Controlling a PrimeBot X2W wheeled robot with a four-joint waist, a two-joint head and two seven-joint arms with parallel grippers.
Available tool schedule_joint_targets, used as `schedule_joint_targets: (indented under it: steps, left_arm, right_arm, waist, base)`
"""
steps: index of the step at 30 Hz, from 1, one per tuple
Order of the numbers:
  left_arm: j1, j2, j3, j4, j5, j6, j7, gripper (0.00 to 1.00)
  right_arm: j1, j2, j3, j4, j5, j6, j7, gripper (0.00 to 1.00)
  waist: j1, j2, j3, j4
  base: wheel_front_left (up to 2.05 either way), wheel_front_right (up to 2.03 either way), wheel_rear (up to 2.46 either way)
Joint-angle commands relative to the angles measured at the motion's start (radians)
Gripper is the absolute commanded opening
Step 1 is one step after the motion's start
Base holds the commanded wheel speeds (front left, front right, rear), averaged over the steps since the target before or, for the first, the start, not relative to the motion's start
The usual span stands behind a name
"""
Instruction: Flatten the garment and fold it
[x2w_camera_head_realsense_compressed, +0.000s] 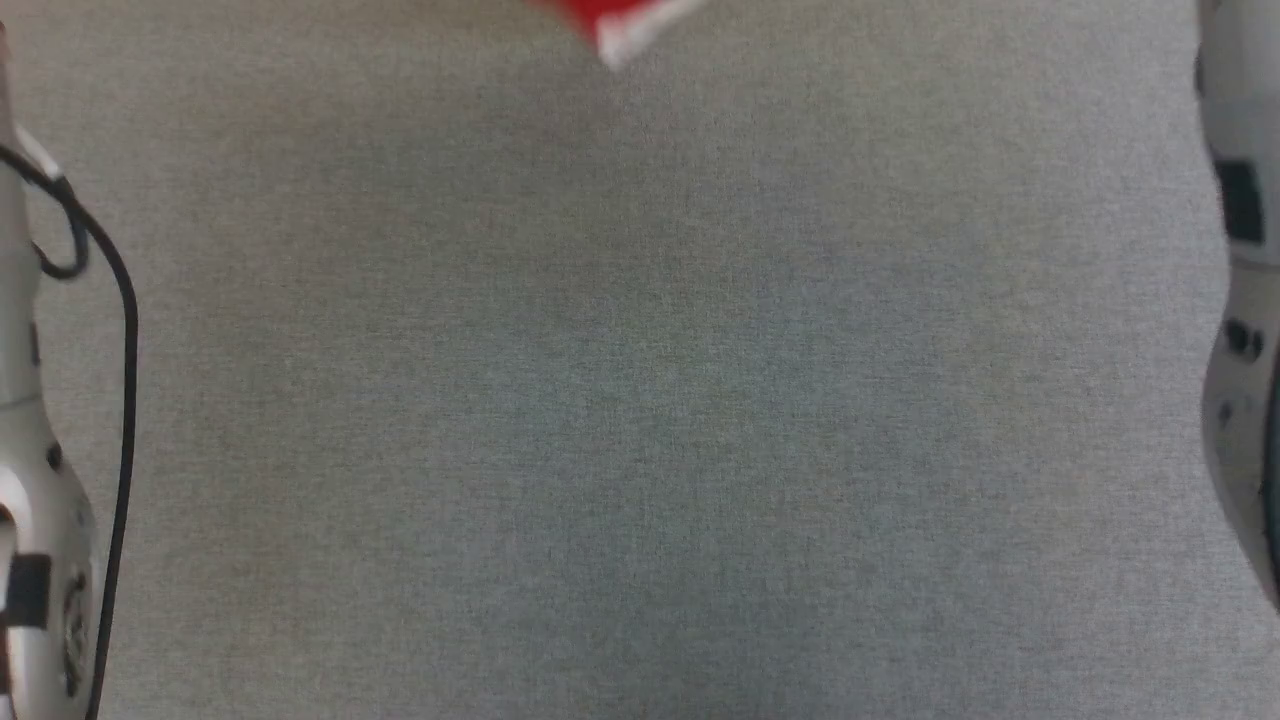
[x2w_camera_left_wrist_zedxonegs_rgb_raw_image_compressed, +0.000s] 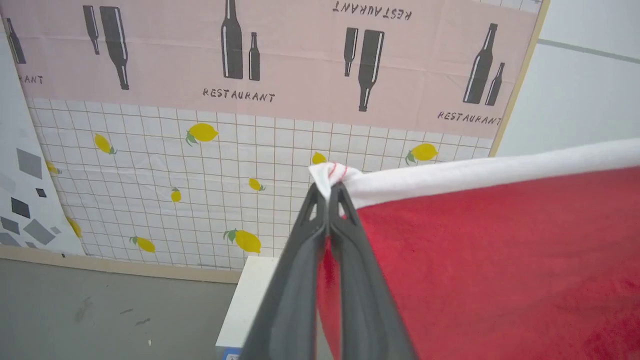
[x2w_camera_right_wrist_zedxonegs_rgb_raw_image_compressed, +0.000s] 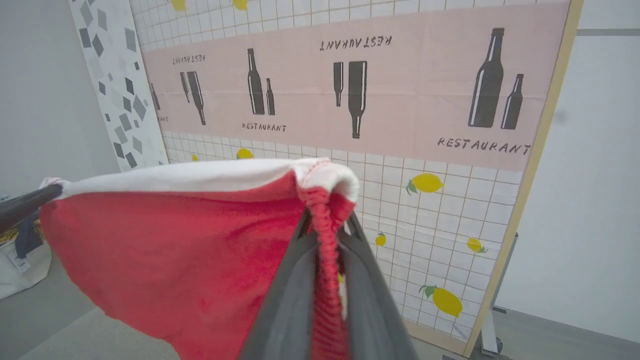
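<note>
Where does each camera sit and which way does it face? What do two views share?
Head view: on the head, facing down at grey cloth; pale left forearm and right forearm at the edges, bright red thin-fabric shorts at top.
Left wrist view: on that wrist, along the left gripper, shut on the shorts' white trim, facing a pink printed backdrop.
Right wrist view: on that wrist, along the right gripper, shut on the shorts' gathered seam.
Shared: both wrist views show shorts and backdrop.
</note>
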Motion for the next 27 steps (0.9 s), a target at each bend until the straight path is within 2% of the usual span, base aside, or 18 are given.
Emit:
schedule_joint_targets:
  steps: [1,4,8,12,16,22,27]
  left_arm:
    - [-0.025,0.006,0.0,0.018,0.014,-0.006,-0.024,0.0]
    - [-0.04,0.001,-0.007,0.043,0.014,-0.027,-0.064,0.0]
    - [0.022,-0.007,-0.028,0.073,0.012,-0.063,-0.115,0.0]
    - [0.138,-0.02,-0.049,0.079,0.002,-0.087,-0.167,0.0]
    - [0.291,-0.038,-0.047,0.036,-0.031,-0.097,-0.214,0.0]
    - [0.59,-0.057,-0.02,-0.084,-0.078,-0.071,-0.263,0.0]
    - [0.869,-0.088,-0.02,-0.221,-0.108,-0.019,-0.251,0.0]
  right_arm:
    - [-0.02,-0.002,-0.008,0.026,-0.003,-0.002,-0.031,0.0]
    - [-0.032,-0.002,-0.002,0.062,0.009,-0.002,-0.076,0.0]
    - [0.041,-0.002,0.028,0.078,0.043,-0.002,-0.123,0.0]
    - [0.184,-0.005,0.068,0.044,0.118,-0.002,-0.174,0.0]
    - [0.358,-0.022,0.098,-0.052,0.242,-0.002,-0.198,0.0]
    - [0.688,-0.098,0.156,-0.294,0.364,-0.002,-0.208,0.0]
    - [0.999,-0.161,0.19,-0.46,0.49,-0.002,-0.1,0.0]
  waist:
    - [-0.0001,0.0,0.014,-0.001]
    - [-0.0001,0.0,0.02,0.006]
    - [-0.0001,0.0,0.015,0.01]
    - [-0.0001,0.0,-0.005,0.008]
    - [-0.0001,0.0,-0.042,0.006]
    - [-0.0001,0.0,-0.127,0.002]
    - [-0.0001,0.0,-0.204,-0.002]
  base:
    - [0.0,0.0,0.0]
    - [0.0,0.0,0.0]
    - [0.0,0.0,0.0]
    - [0.0,0.0,0.0]
    - [0.0,0.0,0.0]
    - [0.0,0.0,0.0]
    - [0.0,0.0,0.0]
